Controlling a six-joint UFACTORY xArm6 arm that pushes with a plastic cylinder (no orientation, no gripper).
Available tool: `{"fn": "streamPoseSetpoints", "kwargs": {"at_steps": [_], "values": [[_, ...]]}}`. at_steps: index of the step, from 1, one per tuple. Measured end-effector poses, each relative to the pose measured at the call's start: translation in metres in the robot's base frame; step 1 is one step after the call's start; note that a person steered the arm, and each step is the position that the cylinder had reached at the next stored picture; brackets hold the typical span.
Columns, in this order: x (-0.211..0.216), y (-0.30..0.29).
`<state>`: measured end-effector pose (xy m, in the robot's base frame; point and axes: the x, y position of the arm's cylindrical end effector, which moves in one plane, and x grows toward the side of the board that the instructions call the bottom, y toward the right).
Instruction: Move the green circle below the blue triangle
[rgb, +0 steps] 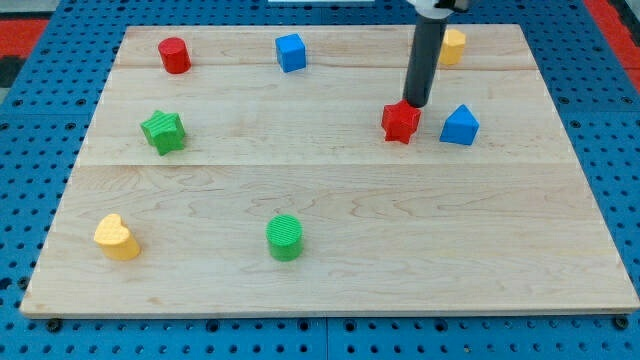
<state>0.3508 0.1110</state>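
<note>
So the ridged green circle block (285, 237) sits low on the pale wooden bench (330, 270), a bit left of centre, nothing touching it. The blue triangle block (459, 125) is well off toward the view's upper right. Just left of it is the red star block (400, 122), and my tip (416, 104) is right at that star's top edge. No hand here, just a rod. A green star block (163, 131) is at the left.
</note>
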Motion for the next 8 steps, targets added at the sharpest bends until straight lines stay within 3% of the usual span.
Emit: {"fn": "streamPoseSetpoints", "kwargs": {"at_steps": [1,4,6,8], "values": [[0.029,0.001],[0.071,-0.166],[0.173,-0.179],[0.190,-0.169]]}}
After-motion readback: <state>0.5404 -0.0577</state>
